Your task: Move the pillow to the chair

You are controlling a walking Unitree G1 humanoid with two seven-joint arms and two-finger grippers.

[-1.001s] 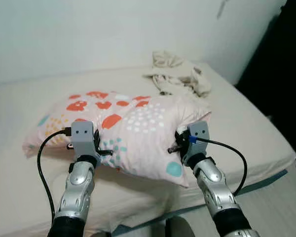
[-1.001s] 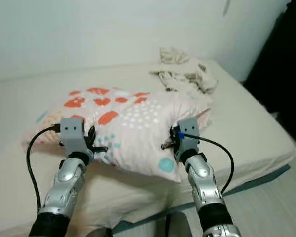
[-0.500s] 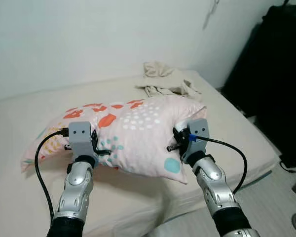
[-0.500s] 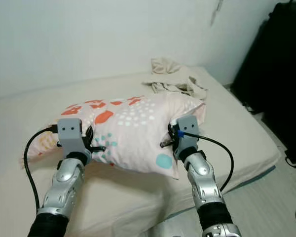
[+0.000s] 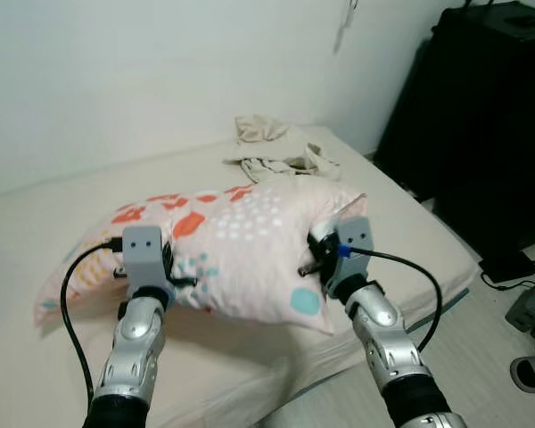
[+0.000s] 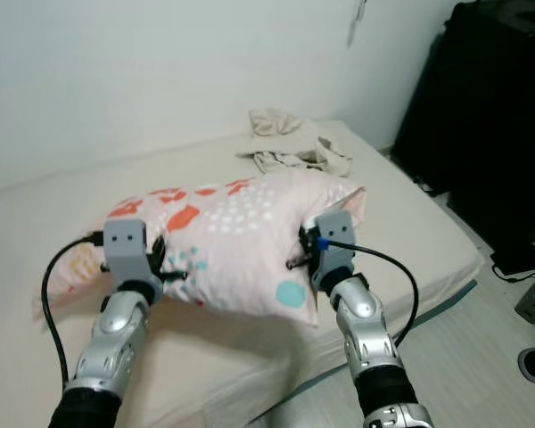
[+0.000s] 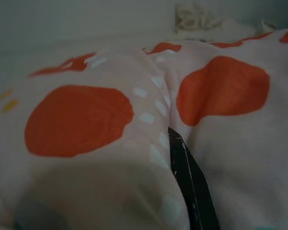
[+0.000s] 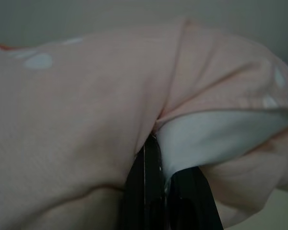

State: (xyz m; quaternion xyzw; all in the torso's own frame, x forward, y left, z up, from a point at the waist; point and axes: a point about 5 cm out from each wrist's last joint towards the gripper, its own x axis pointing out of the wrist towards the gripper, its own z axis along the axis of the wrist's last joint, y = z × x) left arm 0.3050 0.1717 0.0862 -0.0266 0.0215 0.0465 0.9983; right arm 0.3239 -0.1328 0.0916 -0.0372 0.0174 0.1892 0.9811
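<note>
Pink patterned pillow [image 5: 241,241] hangs clear of the bed [image 5: 401,241], pinched on both sides: the left gripper [image 5: 165,272] and right gripper [image 5: 316,259] each have their fingers closed on its fabric. Since a second ago the view has swung right, bringing dark furniture [image 5: 481,134] into sight, so the robot seems to be turning away toward a chair.

Left gripper [image 7: 180,158] fingers buried in pillow [image 5: 241,241] fabric.

A cream-sheeted bed [image 5: 410,223] spans the middle. Crumpled beige cloth [image 5: 272,152] lies at twelve o'clock; a tall black cabinet [image 5: 481,125] stands at two o'clock.
</note>
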